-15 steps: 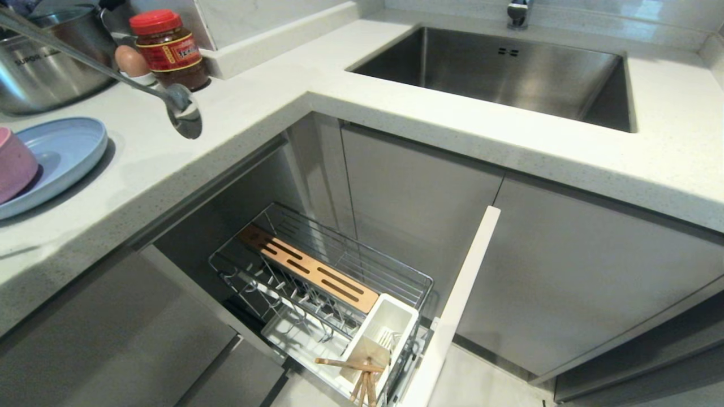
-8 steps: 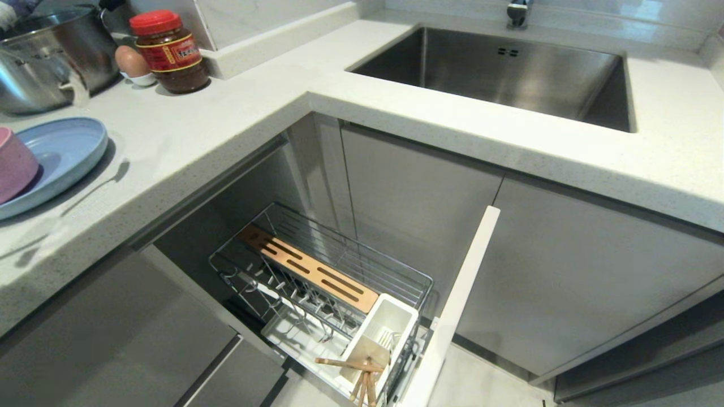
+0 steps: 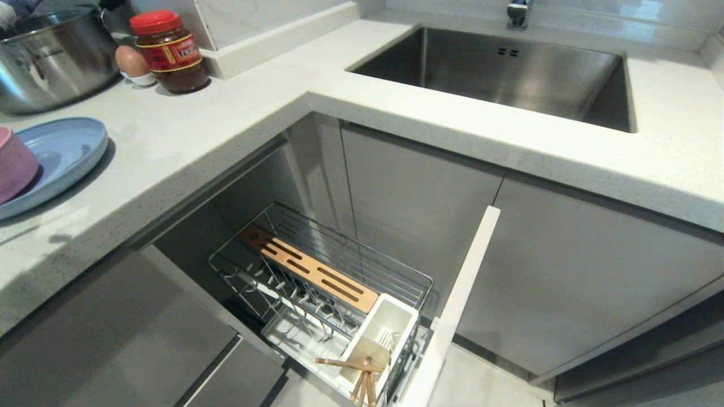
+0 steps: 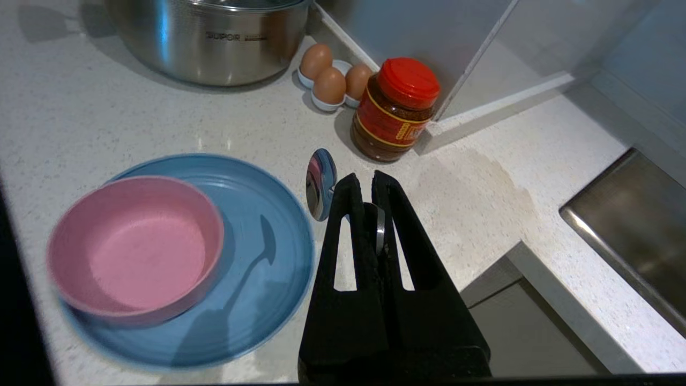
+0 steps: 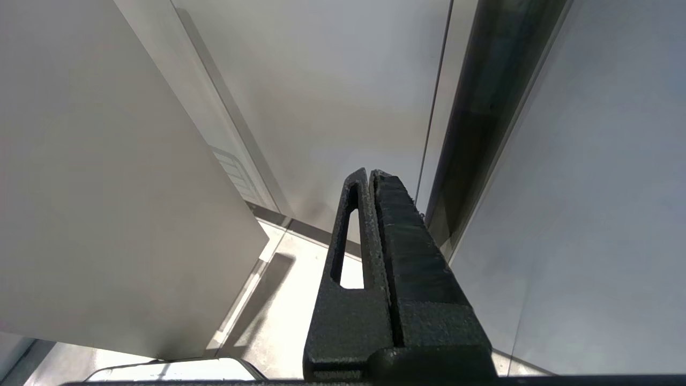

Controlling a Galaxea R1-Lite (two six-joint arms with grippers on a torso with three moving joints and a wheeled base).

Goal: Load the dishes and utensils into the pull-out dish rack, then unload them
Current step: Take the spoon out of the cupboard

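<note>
My left gripper (image 4: 365,179) is shut on the handle of the silver spoon (image 4: 320,184), hovering above the counter just beside the light-blue plate (image 4: 278,225). The spoon's shadow falls on the plate. The pink bowl (image 4: 136,249) sits on the plate, seen in the head view as plate (image 3: 68,150) and bowl (image 3: 14,164) at the far left. Below the counter the pull-out dish rack (image 3: 350,265) stands drawn out, with the wooden chopsticks (image 3: 362,379) in its white cutlery cup (image 3: 387,325). My right gripper (image 5: 368,174) is shut and empty, parked by cabinet fronts.
A steel pot (image 3: 45,56), eggs (image 4: 329,86) in a white holder and a red-lidded jar (image 3: 169,51) stand at the back of the counter. The steel sink (image 3: 509,73) is at the right. The rack's white front panel (image 3: 458,305) juts out beside the rack.
The spoon, held over the counter near the jar a second ago, has swung left out of the head view and now hangs beside the plate. Nothing else moved.
</note>
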